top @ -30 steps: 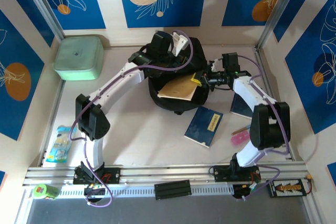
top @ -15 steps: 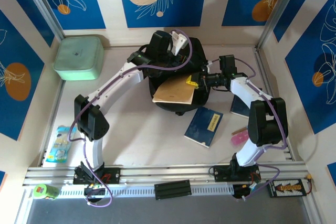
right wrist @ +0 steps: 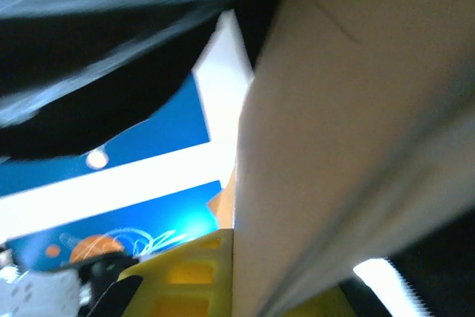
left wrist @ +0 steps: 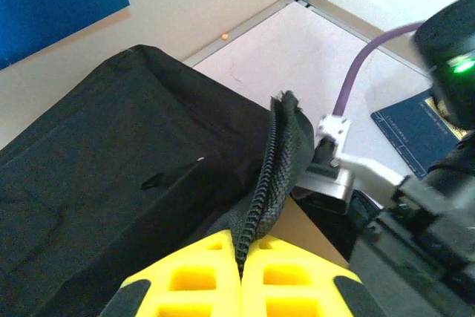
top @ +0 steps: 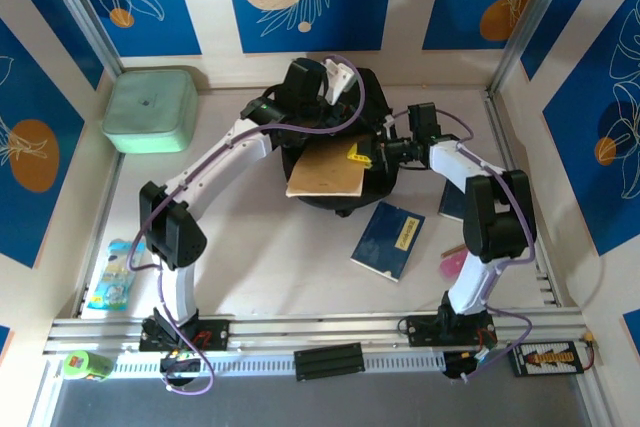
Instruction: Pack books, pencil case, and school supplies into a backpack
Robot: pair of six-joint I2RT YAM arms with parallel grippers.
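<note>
Top view — left arm (top: pixel 215 162) stretches diagonally from its base to the far side of the black backpack (top: pixel 378 87). The right arm (top: pixel 480 187) is folded at the elbow with its forearm pointing left, and the right gripper (top: pixel 360 154) pinches a tan flat sheet (top: pixel 322 172) over the bag; one of the books (top: pixel 388 239) lies just in front. Left wrist — left gripper (left wrist: pixel 241 257), yellow fingers pressed together on the backpack's zipper edge (left wrist: pixel 271 176). Right wrist — blurred, a yellow finger (right wrist: pixel 189 276) tight against the tan sheet.

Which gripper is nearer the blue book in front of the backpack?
Right. The right gripper, holding a tan book, hangs just beyond the blue book; the left gripper grips the backpack farther back.
</note>
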